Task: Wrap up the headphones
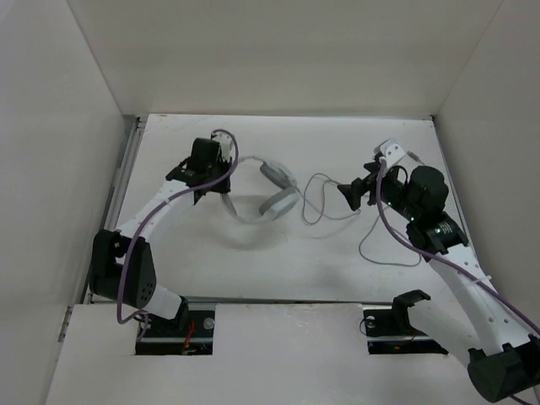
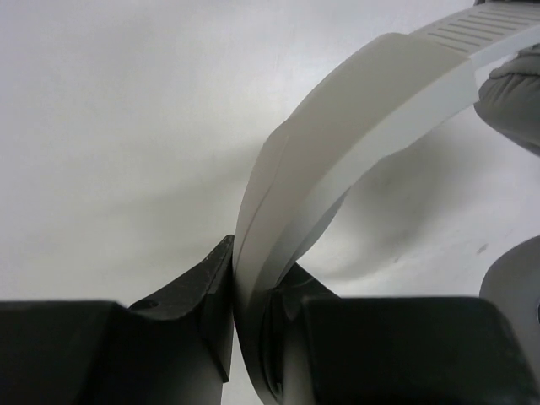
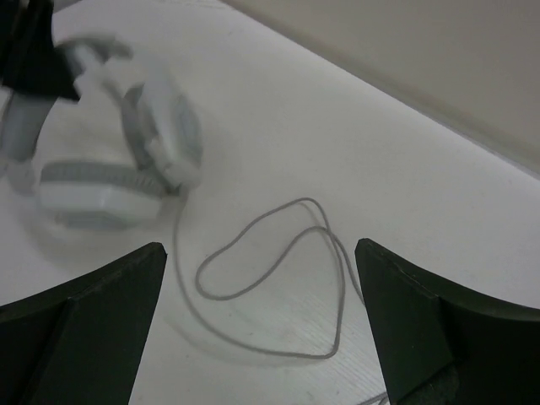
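Top external view gives me the count: one pair of headphones (image 1: 274,190), one thin grey cable (image 1: 316,198), two arms and two end effectors, all on one white counter (image 1: 253,261). The headphones sit left of centre in that frame, with two earcups (image 1: 278,174) close together and the headband (image 1: 240,218) arcing off to the lower left. The cable trails right from the earcups in loose loops, and one more loop lies at the right of the frame beside the right arm. I cannot make out the plug.

My left end effector (image 1: 215,187) is clenched on the headband near its left end. My right end effector (image 1: 348,194) is released, jaws spread wide, holding nothing, and it hangs over the cable loops just right of the headphones.

Left wrist view shows what the overhead cannot: the two black fingers (image 2: 194,295) pinching the pale band edge-on, touching both of its faces, with grey ear padding at the right edge of the frame. Right wrist view shows the wide gap between its own fingers (image 3: 93,312), a doubled cable loop lying flat on the counter between them, and the headphones blurred at the upper left of the frame. I cannot tell from any view whether those fingers touch the cable.
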Controlling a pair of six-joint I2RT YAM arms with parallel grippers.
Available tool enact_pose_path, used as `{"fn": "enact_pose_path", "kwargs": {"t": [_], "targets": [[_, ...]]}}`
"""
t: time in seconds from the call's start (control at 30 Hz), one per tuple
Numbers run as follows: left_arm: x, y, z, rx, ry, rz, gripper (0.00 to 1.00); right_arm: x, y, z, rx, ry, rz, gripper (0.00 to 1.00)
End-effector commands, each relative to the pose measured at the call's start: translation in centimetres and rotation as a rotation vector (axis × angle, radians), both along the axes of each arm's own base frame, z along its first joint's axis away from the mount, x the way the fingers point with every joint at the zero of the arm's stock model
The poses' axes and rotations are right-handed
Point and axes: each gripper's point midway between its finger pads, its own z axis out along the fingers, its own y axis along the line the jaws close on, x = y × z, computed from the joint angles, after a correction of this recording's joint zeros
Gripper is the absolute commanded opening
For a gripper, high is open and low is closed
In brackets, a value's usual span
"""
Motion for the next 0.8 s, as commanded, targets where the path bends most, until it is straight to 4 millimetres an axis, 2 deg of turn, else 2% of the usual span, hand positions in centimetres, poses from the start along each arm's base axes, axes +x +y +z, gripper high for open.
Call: {"fn": "enact_pose_path", "kwargs": {"t": [0.0, 0.13, 0.17, 0.33, 0.47, 0.63, 0.77], "targets": [[3.6, -2.9, 11.7, -0.149, -0.226, -0.047, 0.0, -1.1, 2.3, 1.2, -0.087, -0.118, 0.116, 1.0], [3.8, -3.2, 17.7, -0.187, -0.31, -0.076, 0.0, -1.8, 4.6, 3.6, -0.068, -0.195, 0.183, 1.0], [3.5, -3.1, 19.7, -0.201, -0.336, -0.092, 0.0, -2.3, 5.7, 4.3, -0.055, -0.215, 0.216, 1.0], [2.1, -2.9, 23.7, -0.22, -0.392, -0.14, 0.0, -3.7, 9.6, 6.1, -0.05, -0.32, 0.316, 1.0], [0.6, -2.6, 26.6, -0.24, -0.438, -0.164, 0.0, -3.2, 12.7, 7.0, -0.044, -0.408, 0.344, 1.0], [-0.8, -2.2, 30.0, -0.334, -0.476, -0.172, 0.0, -1.8, 15.1, 5.8, 0.008, -0.405, 0.347, 1.0], [-1.8, -2.2, 32.4, -0.417, -0.496, -0.191, 0.0, -0.4, 15.7, 5.6, 0.112, -0.416, 0.303, 1.0]]}}
